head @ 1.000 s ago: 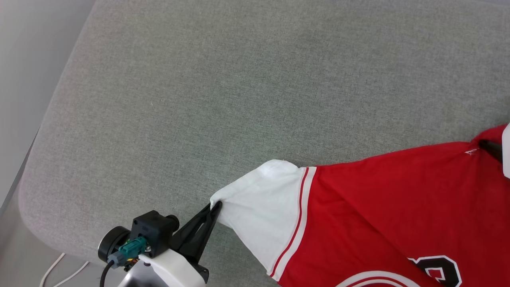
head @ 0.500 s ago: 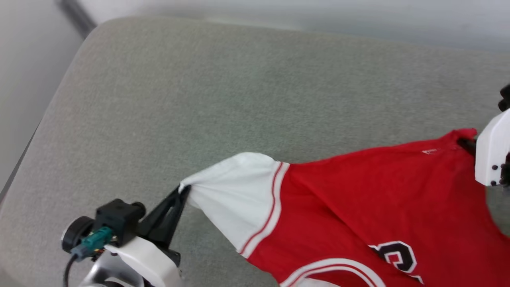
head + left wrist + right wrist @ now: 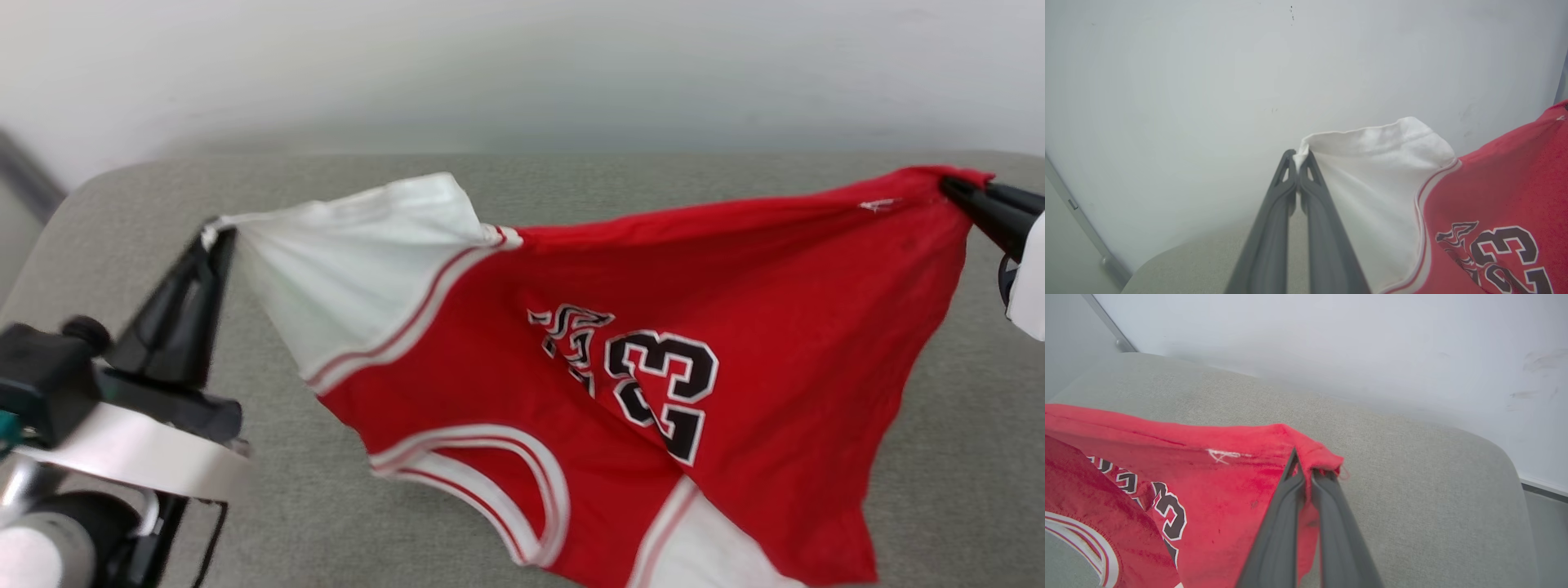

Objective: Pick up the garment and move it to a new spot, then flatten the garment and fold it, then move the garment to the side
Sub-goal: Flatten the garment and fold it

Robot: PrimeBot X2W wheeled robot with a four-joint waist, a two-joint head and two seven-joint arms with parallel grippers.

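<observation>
Where the garment hangs stretched between the two grippers above the grey cushion, its print faces the head camera: a black number outlined in white is turned and broken by a fold, while the black-and-white lettering beside it is crumpled into a fold and cannot be read. A small white stitched mark sits on the red cloth near the right-hand corner, too small to make out. The left gripper has its two dark fingers pressed together on the edge of the white sleeve, which carries red-and-white trim where it meets the red body. The right gripper pinches a bunched red corner of the shirt, fingers closed on the cloth. Between the grips the top edge runs taut and the rest sags in a slanted drape, with the striped collar low in the head view; whether the lowest folds touch the cushion I cannot tell. A pale wall rises directly behind the cushion, with a dark strip at its left
</observation>
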